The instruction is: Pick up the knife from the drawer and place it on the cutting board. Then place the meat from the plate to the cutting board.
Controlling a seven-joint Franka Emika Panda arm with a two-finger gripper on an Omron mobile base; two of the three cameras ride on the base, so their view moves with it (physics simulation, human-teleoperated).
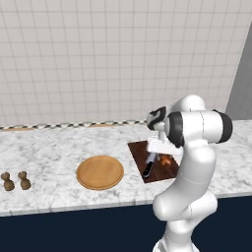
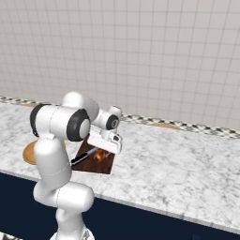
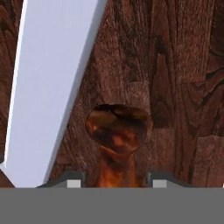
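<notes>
I see the marble bench (image 1: 54,152) carrying the plate (image 1: 100,172) near its front edge. The cutting board (image 1: 139,149) lies just beside the plate, and two shakers (image 1: 15,181) stand close together on the plate's other side.
</notes>
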